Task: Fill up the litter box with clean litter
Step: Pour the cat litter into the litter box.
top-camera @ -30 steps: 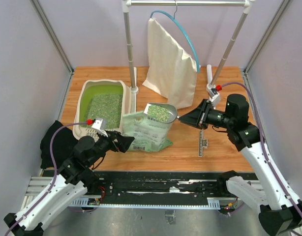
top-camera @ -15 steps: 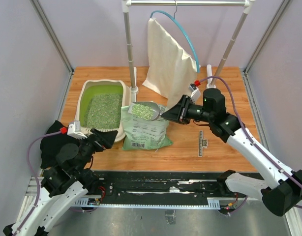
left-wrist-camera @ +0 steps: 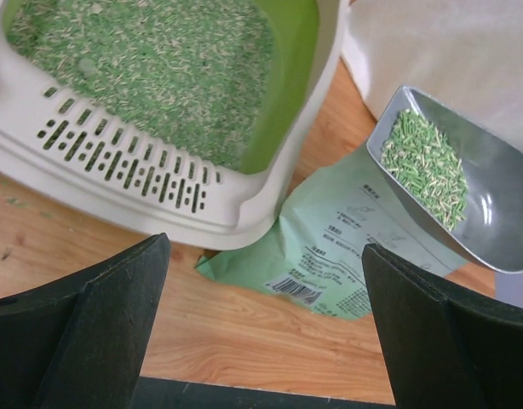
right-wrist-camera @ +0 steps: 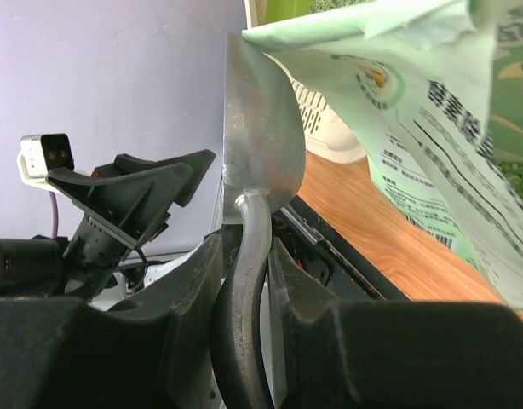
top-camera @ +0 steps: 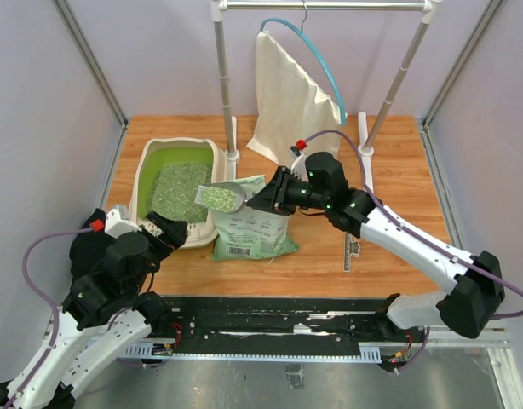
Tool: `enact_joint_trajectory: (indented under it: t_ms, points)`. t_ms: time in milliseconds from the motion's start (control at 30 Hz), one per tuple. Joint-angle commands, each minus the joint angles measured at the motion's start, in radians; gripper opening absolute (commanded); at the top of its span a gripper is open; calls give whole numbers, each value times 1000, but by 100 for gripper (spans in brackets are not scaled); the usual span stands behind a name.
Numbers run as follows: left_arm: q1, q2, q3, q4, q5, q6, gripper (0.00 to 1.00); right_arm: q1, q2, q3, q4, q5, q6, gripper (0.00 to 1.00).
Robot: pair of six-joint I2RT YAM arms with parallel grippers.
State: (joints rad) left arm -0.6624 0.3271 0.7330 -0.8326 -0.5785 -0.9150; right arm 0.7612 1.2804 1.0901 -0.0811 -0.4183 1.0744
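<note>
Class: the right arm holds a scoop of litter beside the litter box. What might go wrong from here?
1. The scoop hangs over the bag, short of the litter box rim; a tilt may spill litter on the bag or table.
2. The right gripper pinches only the thin handle, so the loaded scoop might twist.
3. The scoop could clip the raised rim.

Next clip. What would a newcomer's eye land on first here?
The metal scoop, heaped with green litter, is held by its handle in the right gripper mid-table, above the green litter bag and beside the right rim of the litter box. The box sits at the table's left, a layer of litter already in it. The left gripper hangs wide open and empty at the box's near end.
</note>
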Motion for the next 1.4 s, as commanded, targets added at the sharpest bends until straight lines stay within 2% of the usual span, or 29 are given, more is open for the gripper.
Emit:
enact_joint_trajectory:
  t_ms: [0,167,400,600,767,933,1100,1233,1367]
  points:
    - [3,-4,30,-71,-89,-85,100,51,83,103,100,74,-13,1]
    - [3,-27,60,-93,-129,-80,100,79,213,233,67,145,-44,1]
    - [3,-8,67,-74,-114,-59,100,94,426,429,17,198,-89,1]
    - [3,1,61,-53,-99,-30,100,121,597,685,-131,299,-216,1]
    - [3,20,52,-14,-50,19,100,122,731,847,-193,328,-259,1]
    - [3,113,54,53,15,87,100,121,831,981,-219,356,-308,1]
    - [6,231,118,118,13,163,100,120,915,1099,-254,393,-381,1]
    - [63,320,163,190,135,222,100,118,970,1174,-261,404,-409,1]
    - [197,367,201,234,293,277,100,108,1018,1236,-266,408,-413,1]
